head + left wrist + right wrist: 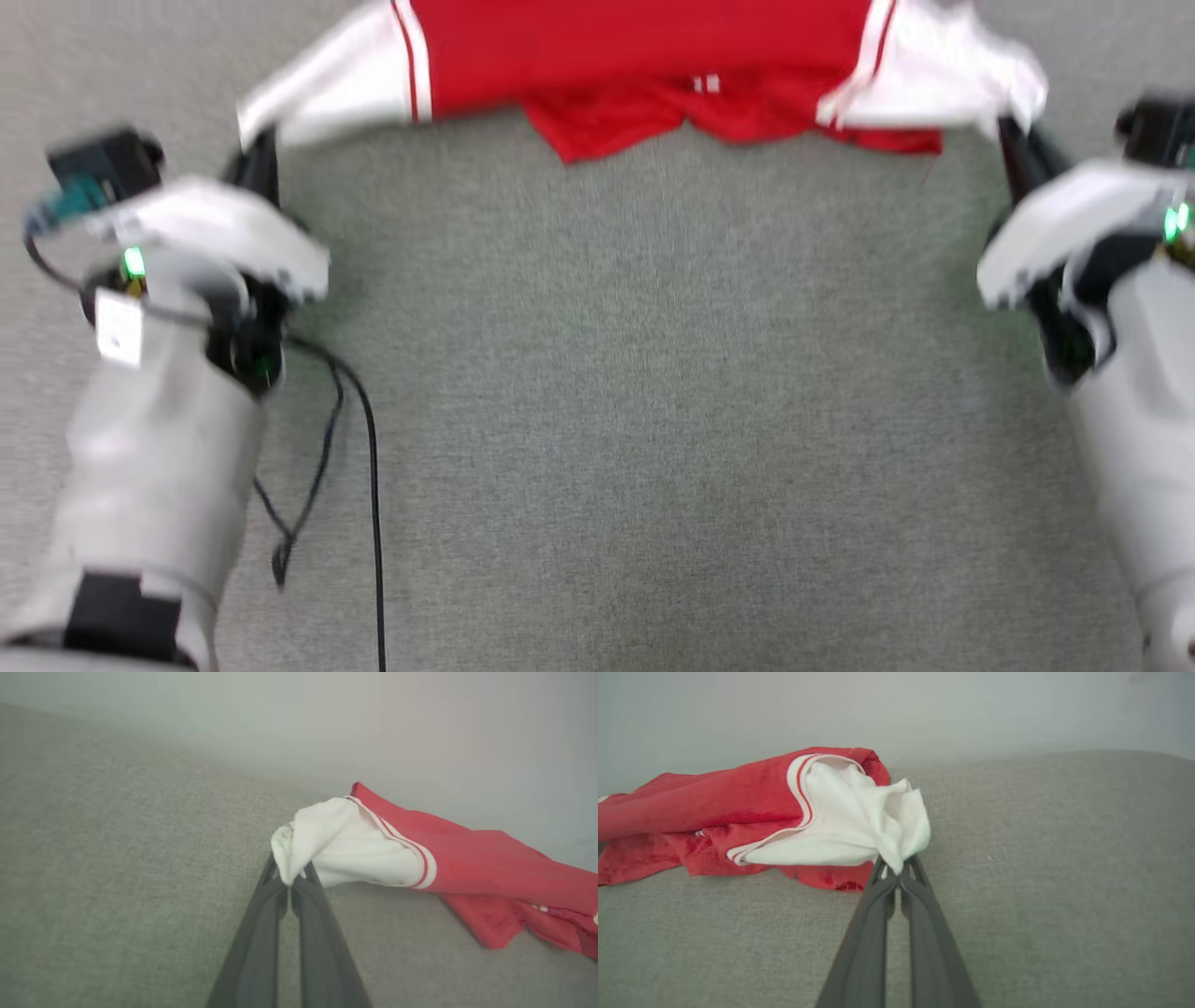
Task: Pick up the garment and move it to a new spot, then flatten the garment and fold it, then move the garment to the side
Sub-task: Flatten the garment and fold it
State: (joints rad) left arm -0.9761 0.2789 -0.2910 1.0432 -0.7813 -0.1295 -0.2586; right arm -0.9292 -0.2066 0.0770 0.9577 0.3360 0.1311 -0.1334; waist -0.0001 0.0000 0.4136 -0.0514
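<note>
Shirt (644,56), one; soft, light jersey cloth by my reckoning, limp enough to sag and bunch wherever nothing bears it, unlikely to slide out of a firm pinch, in no way fragile; best taken at the two sleeve ends, so that the body spreads between them; red body, white sleeves, red-and-white striped trim at the sleeve seams, a small white mark on the crumpled lower red fold; lettering too hidden to read; position: strung between my two arms at the far side of the grey carpet (597,420), sleeves lifted, red middle drooping onto the carpet, as far as I can judge; my left gripper (289,882) pinched tight on the bunched sleeve end at my left; my right gripper (899,870) pinched likewise on the sleeve end at my right; both arms set well apart.
</note>
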